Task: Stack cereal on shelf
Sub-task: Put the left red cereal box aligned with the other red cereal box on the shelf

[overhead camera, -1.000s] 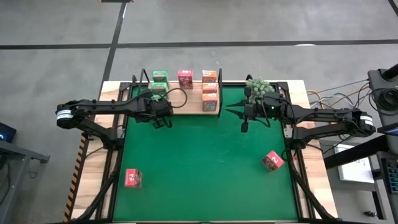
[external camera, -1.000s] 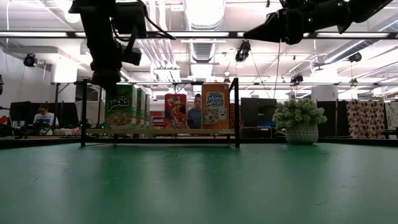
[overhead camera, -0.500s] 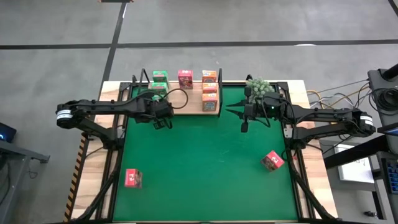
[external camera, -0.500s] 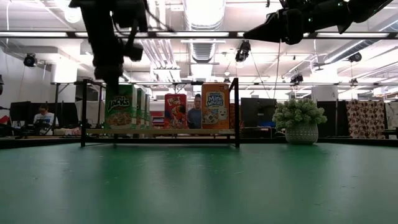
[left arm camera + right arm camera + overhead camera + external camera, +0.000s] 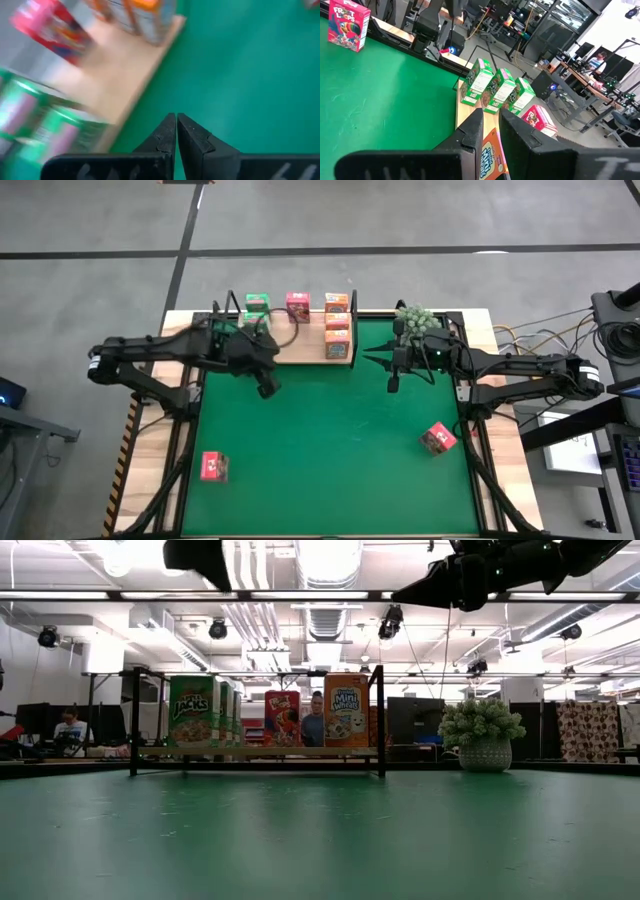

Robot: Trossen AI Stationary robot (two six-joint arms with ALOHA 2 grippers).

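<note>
The light wooden shelf stands at the mat's far edge with upright cereal boxes on it: green, pink and orange. Two more pink boxes lie on the green mat, one near left and one at the right. My left gripper hangs shut and empty above the mat, just in front of the shelf. My right gripper waits high up, right of the shelf and pointing level at it. Its fingers stand a narrow gap apart with nothing between them.
A small potted plant stands at the far edge, right of the shelf and close behind my right arm. The mat's middle and near part is bare green between the two loose boxes. Black wire brackets close the shelf's ends.
My left gripper has risen from beside the green boxes on the shelf, up to the top of the low view. It has also drawn back a little toward the table's near edge and turned. The boxes on the shelf have stayed where they were.
</note>
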